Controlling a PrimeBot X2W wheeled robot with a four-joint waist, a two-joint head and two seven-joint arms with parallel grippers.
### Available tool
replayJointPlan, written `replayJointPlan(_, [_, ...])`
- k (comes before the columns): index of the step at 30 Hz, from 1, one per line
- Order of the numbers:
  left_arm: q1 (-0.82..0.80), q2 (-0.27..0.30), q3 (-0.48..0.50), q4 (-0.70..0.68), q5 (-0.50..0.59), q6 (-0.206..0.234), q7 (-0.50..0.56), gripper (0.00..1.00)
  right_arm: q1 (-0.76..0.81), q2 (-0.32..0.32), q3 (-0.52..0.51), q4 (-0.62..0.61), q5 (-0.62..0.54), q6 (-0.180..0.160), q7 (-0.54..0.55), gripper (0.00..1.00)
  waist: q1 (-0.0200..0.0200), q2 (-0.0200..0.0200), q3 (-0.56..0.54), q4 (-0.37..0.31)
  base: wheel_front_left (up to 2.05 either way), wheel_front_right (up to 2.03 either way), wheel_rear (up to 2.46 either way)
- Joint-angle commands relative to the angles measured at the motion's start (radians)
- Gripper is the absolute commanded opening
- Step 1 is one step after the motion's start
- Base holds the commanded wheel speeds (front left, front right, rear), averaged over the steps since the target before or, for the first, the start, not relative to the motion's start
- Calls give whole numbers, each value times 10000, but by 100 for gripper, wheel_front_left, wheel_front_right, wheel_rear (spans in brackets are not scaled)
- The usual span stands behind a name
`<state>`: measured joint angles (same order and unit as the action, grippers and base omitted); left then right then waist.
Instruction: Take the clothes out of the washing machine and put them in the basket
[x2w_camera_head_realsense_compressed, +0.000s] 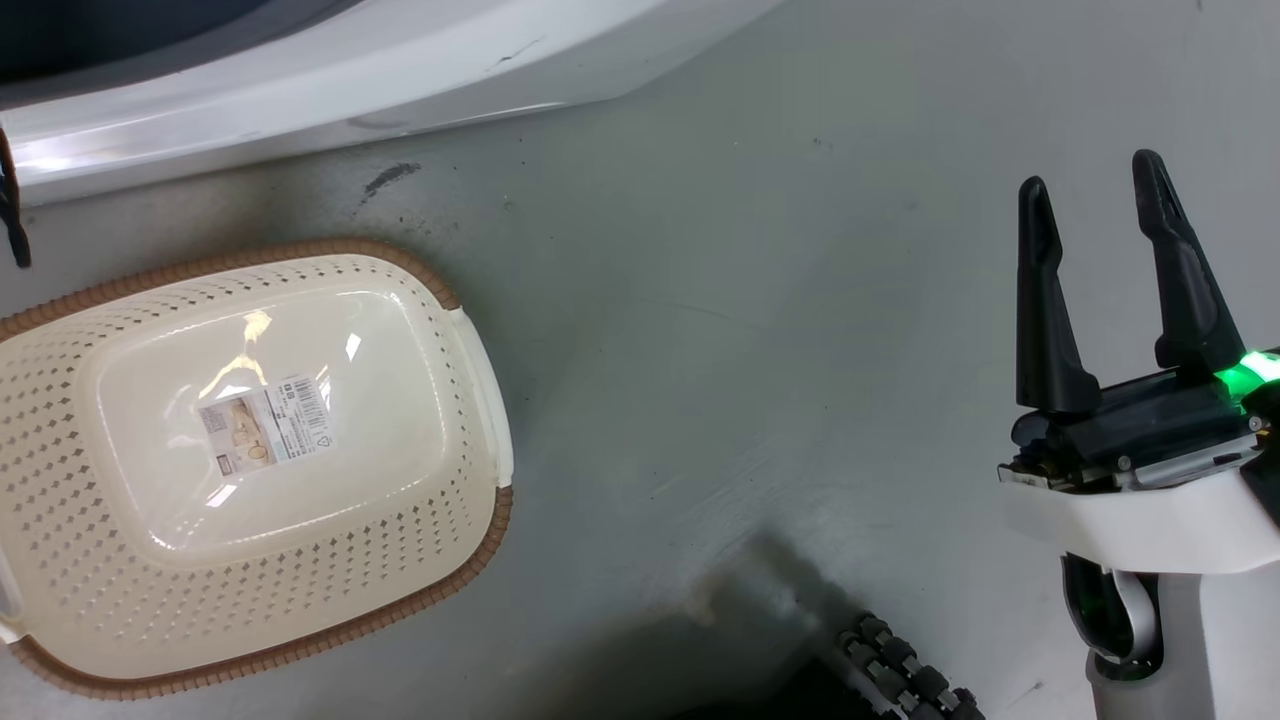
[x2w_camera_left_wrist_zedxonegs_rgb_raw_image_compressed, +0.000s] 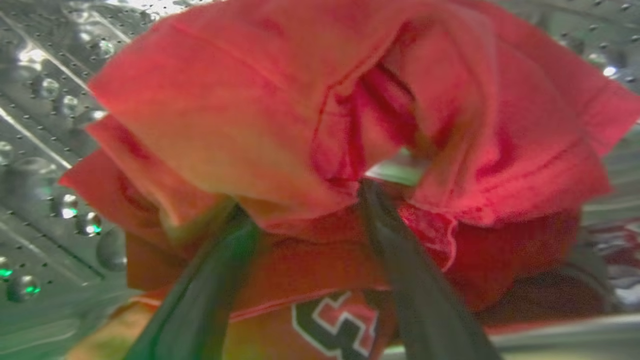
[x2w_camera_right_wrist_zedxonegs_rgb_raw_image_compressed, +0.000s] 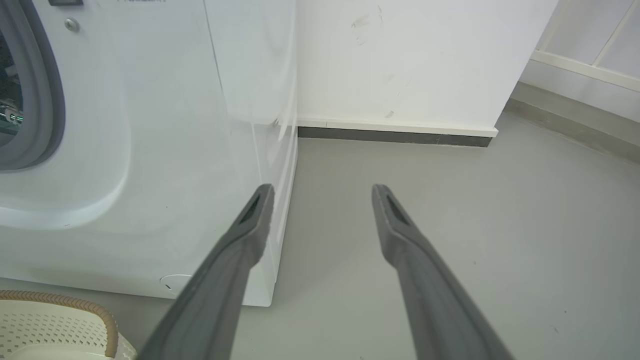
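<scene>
Closing on a thick fold rather than a loose hem looks the surest grab. The left gripper (x2w_camera_left_wrist_zedxonegs_rgb_raw_image_compressed: 302, 200) is inside the washing machine (x2w_camera_right_wrist_zedxonegs_rgb_raw_image_compressed: 175, 150), its fingers parted and their tips nosed into the red clothes (x2w_camera_left_wrist_zedxonegs_rgb_raw_image_compressed: 280, 100), which fill the wrist view from 9 to 3 o'clock. The right gripper (x2w_camera_head_realsense_compressed: 1092, 175) hovers at 3 o'clock in the head view, fingers wide and empty. The basket (x2w_camera_head_realsense_compressed: 300, 246) sits unfilled at 9 o'clock on the smooth grey floor (x2w_camera_head_realsense_compressed: 750, 300), below the white washing machine.
</scene>
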<state>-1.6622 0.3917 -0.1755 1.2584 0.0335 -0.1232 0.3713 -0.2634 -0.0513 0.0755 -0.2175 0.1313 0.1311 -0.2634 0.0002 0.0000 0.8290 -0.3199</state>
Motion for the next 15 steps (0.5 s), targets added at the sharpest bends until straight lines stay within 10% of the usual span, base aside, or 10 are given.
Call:
replayJointPlan(1, [-49, 24, -84, 68, 87, -16, 112, 100, -97, 18, 7, -9, 32, -7, -21, 100, -2, 0, 28, -37, 0, 0, 0])
replayJointPlan(4, [-2, 46, -227, 50, 50, -37, 33, 100, -129, 18, -74, -68, 184, -7, -21, 100, -2, 0, 36, -72, 0, 0, 0])
replayJointPlan(5, [49, 32, -260, 67, 58, -44, 110, 85, -136, 21, -86, -71, 199, -7, -21, 100, -2, 0, 50, -63, 0, 0, 0])
replayJointPlan(6, [146, 30, -339, 84, 84, -46, 70, 32, -143, 20, -104, -59, 213, -7, -21, 100, -2, 0, 41, -55, 0, 0, 0])
replayJointPlan(7, [267, 8, -369, 58, 84, -40, -58, 0, -154, 18, -132, -75, 225, -7, -21, 100, -2, 0, 19, -43, 0, 0, 0])
replayJointPlan(15, [411, -111, -443, -115, -210, -45, -456, 0, -203, 18, -278, -94, 238, -7, -21, 100, -2, 0, -132, 81, 0, 0, 0])
